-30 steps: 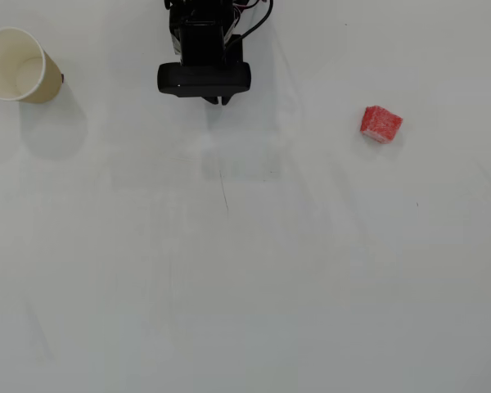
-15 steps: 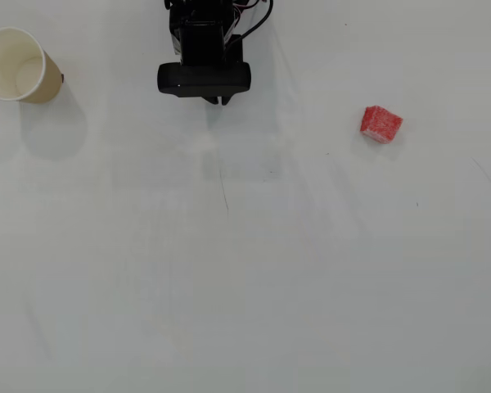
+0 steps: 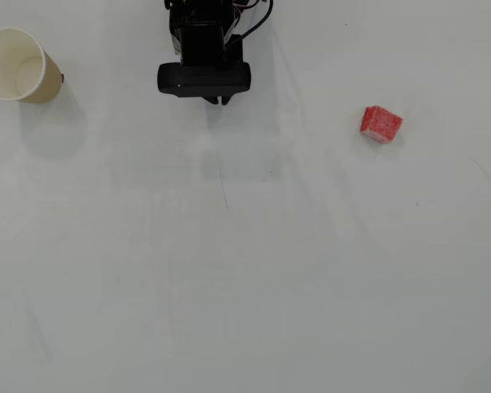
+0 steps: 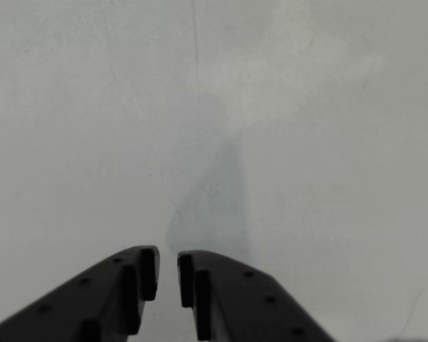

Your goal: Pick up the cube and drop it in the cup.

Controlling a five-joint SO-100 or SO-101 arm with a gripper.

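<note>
Down at bare counter (image 3: 245, 286), my claw (image 4: 167, 274) nearly closed, empty; cube (image 3: 380, 124) off right, cup (image 3: 20, 65) far left overhead.

arm (image 3: 203, 33): cut off by the overhead view's top edge
claw (image 4: 167, 274): rear cut off at the wrist view's bottom edge

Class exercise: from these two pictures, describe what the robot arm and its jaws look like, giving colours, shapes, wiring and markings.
The arm is black and blocky, ending in a rounded bar. Dark cables loop near its base, with a hint of red wiring. The gripper has two matte black jaws, tapering, with ridged tips and small round dimples along their tops. No markings show.
</note>
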